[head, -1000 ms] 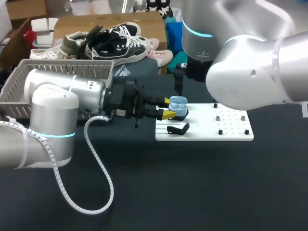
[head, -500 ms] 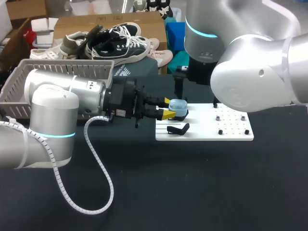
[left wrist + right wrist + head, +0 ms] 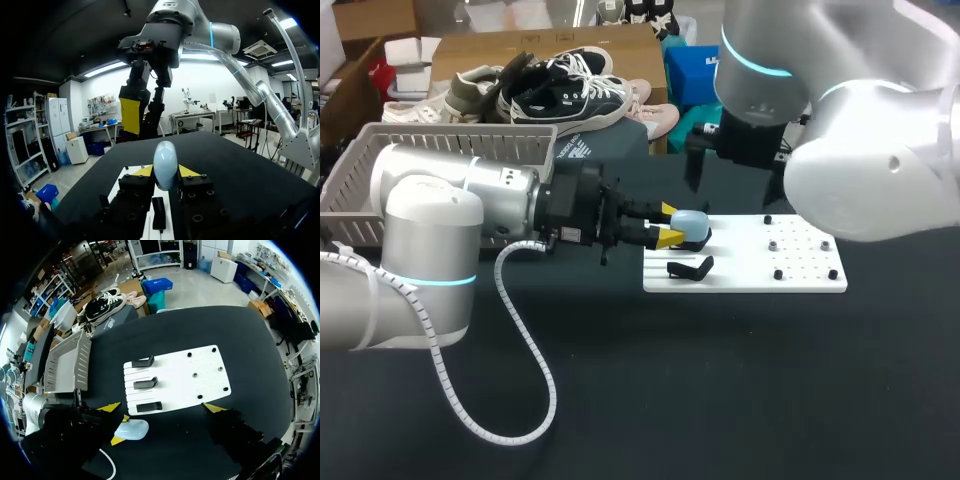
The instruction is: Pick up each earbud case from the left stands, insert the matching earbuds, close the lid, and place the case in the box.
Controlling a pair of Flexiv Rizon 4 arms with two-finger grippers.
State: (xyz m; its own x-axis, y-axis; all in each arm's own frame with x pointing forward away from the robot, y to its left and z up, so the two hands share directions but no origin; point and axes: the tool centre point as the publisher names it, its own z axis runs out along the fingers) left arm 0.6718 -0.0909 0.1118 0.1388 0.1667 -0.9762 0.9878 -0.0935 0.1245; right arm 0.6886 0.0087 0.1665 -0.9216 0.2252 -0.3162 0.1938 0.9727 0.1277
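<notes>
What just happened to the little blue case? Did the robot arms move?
The earbud case was open with its buds showing a second ago, and now its lid is shut. The right arm swung away to the right, and its right pincer is open and holds nothing. The left pincer stayed clamped on the case in the same spot. The white board did not move.

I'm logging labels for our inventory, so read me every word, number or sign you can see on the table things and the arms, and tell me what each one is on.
No readable text in any view.
Earbud case: plain pale blue shell, no print showing.
White stand board: no lettering, only holes and black stands.
Fingers of the left arm: plain yellow tips, no marks.
</notes>
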